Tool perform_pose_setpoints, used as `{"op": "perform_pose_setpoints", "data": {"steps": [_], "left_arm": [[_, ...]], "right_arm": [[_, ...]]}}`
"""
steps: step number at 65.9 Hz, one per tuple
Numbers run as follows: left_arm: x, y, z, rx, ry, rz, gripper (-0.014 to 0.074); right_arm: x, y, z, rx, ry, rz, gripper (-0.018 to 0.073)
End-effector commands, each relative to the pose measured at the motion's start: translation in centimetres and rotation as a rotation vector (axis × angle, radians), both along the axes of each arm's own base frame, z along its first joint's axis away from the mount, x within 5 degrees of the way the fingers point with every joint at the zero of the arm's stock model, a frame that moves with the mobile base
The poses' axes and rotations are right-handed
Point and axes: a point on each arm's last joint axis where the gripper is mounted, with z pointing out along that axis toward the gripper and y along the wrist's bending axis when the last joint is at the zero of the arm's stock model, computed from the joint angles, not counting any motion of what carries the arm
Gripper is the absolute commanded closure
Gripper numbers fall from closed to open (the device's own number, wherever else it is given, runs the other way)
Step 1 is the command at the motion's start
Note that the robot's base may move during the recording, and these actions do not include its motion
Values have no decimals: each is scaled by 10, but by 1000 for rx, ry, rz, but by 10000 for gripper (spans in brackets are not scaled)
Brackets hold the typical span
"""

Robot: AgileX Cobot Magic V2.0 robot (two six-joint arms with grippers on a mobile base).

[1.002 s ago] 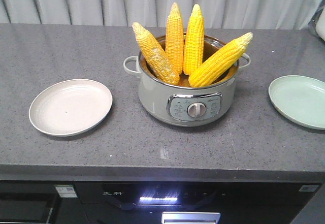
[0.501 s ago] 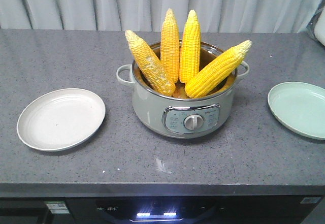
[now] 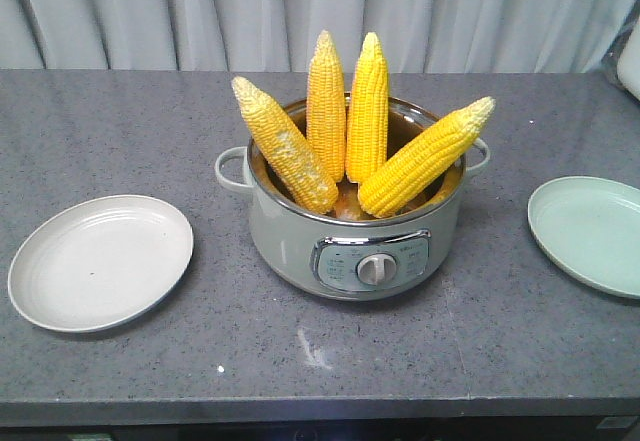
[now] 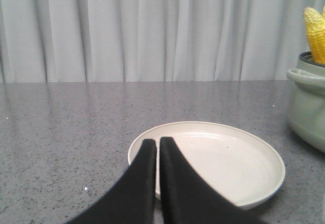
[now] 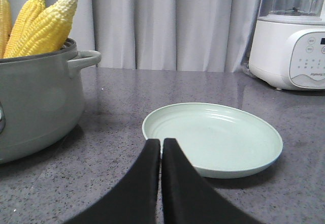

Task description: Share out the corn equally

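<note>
Several cobs of corn (image 3: pixel 345 126) stand fanned out in a grey-green electric pot (image 3: pixel 300 246) at the middle of the counter. A beige plate (image 3: pixel 100 261) lies left of the pot and a pale green plate (image 3: pixel 590 233) lies right of it; both are bare. My left gripper (image 4: pixel 157 141) is shut with nothing in it, low at the near rim of the beige plate (image 4: pixel 228 158). Shut and holding nothing, my right gripper (image 5: pixel 161 141) sits at the near rim of the green plate (image 5: pixel 218 132), with the corn (image 5: pixel 45 28) to its left. Neither gripper shows in the front view.
A white blender base (image 5: pixel 292 46) stands at the back right of the counter. The pot has side handles (image 3: pixel 230 168) and a dial panel (image 3: pixel 372 261) facing front. A grey curtain (image 3: pixel 320 11) hangs behind the grey stone counter (image 3: pixel 330 361).
The front view has shifted: the pot and plates sit lower and look larger in the frame, and the appliance below the counter has dropped out. Nothing on the counter has moved.
</note>
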Motion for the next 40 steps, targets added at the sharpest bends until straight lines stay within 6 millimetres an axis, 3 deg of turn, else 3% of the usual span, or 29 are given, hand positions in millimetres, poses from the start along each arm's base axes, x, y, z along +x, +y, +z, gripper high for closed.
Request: {"op": "perform_pose_setpoints", "data": {"steps": [1,40], "left_arm": [[-1,0,4,-9,-82,1,603],[-1,0,4,-9,-82,1,603]], "right_arm": [[0,1,4,-8,-69,6,565],[0,1,4,-8,-69,6,565]]}}
